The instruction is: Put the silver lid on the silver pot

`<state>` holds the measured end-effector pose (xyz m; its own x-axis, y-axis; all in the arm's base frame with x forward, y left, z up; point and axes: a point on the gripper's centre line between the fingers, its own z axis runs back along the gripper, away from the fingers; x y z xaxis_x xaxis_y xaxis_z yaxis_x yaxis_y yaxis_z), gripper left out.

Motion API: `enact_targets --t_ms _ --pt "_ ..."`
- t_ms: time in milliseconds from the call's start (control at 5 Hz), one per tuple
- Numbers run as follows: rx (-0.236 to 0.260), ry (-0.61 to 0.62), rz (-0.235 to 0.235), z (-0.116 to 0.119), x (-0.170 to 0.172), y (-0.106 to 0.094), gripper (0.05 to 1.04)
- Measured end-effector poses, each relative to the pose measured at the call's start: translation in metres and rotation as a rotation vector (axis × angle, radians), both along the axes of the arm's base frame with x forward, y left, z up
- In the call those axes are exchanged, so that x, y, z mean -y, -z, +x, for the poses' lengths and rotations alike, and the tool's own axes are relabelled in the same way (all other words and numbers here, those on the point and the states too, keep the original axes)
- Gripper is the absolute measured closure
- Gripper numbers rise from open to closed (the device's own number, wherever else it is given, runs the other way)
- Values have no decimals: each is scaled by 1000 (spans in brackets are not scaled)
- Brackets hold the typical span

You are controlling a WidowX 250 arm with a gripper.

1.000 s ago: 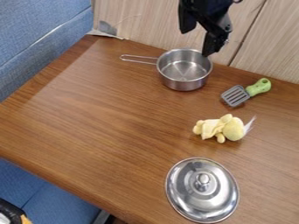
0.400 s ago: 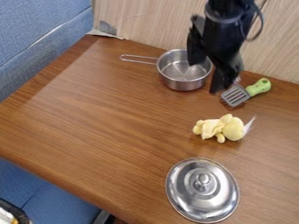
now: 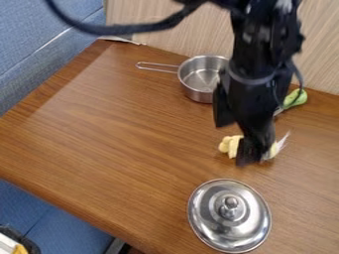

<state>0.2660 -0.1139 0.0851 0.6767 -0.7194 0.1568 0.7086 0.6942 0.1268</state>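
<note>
The black gripper hangs over the right half of the table, its two fingers spread apart with nothing held between them. It partly covers the yellow toy and stands above the lid in the view. The silver lid lies near the front edge, its knob facing up. Toward the back, the silver pot sits upright and uncovered, its wire handle pointing left; the arm hides part of its right side.
A yellow plush toy lies behind the gripper. The green-handled spatula is at the right rear, mostly hidden by the arm. A pale wood panel borders the table's back edge.
The gripper has come down and forward from the back, past the pot to the plush toy, with its fingers still spread. Pot, lid and toy have stayed in place.
</note>
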Motion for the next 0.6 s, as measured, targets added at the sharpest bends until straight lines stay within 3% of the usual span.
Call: enact_targets --t_ms 200,400,600 --pt "-59 8 -39 -26 -2 6 82" --pt "-96 15 17 -38 -13 16 82" --pt "-130 42 31 -45 -11 25 82"
